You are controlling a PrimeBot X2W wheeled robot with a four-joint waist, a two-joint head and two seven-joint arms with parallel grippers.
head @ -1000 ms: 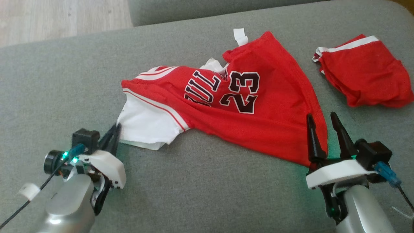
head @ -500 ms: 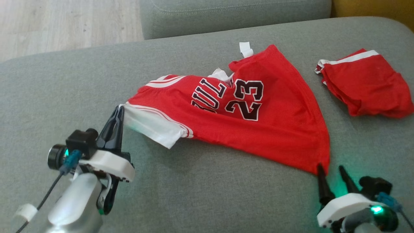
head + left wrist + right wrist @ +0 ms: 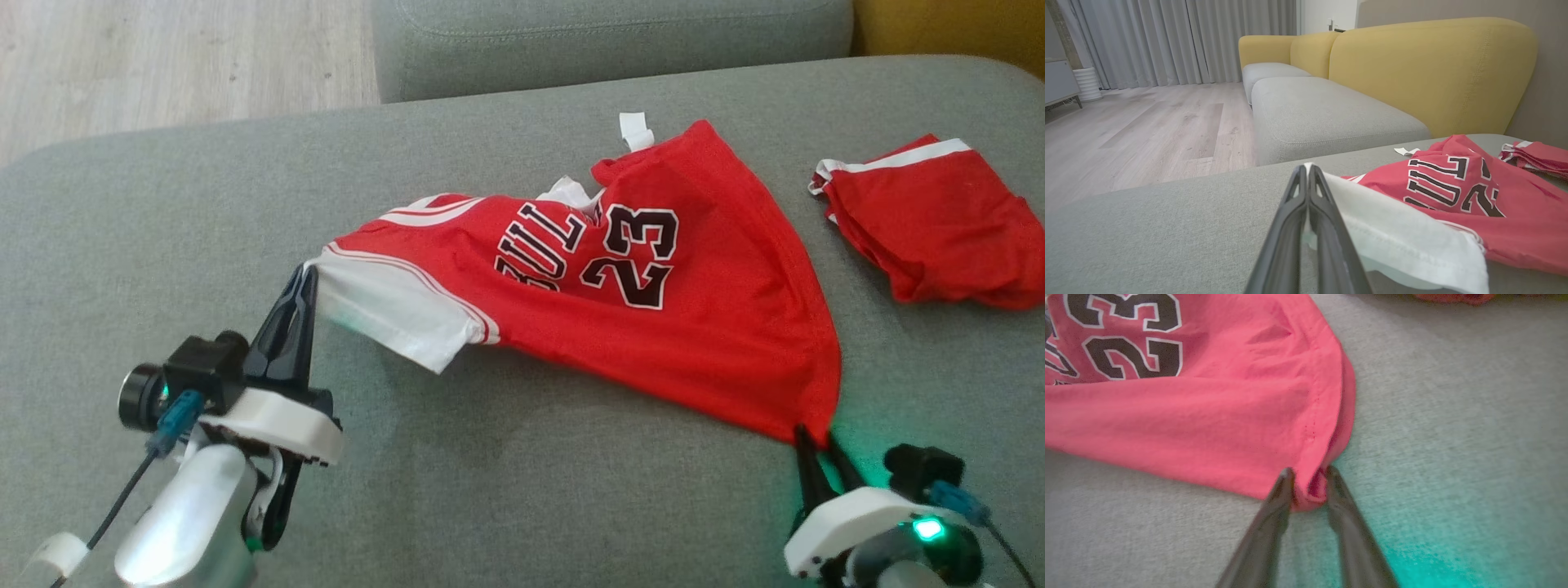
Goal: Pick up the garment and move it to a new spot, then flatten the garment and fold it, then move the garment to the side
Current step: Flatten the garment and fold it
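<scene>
Lift unevenly and the white sleeve could slip from your left hand, or the red hem corner could escape on the right (it looks like slick fabric). The left hand is pinched shut on the sleeve. The right hand straddles the corner, partly open, and you cannot tell whether it grips. The Bulls jersey lies on the grey sofa seat.

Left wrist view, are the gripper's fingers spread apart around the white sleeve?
No, the left gripper is shut tight, pinching the edge of the white sleeve between its fingers.
</scene>
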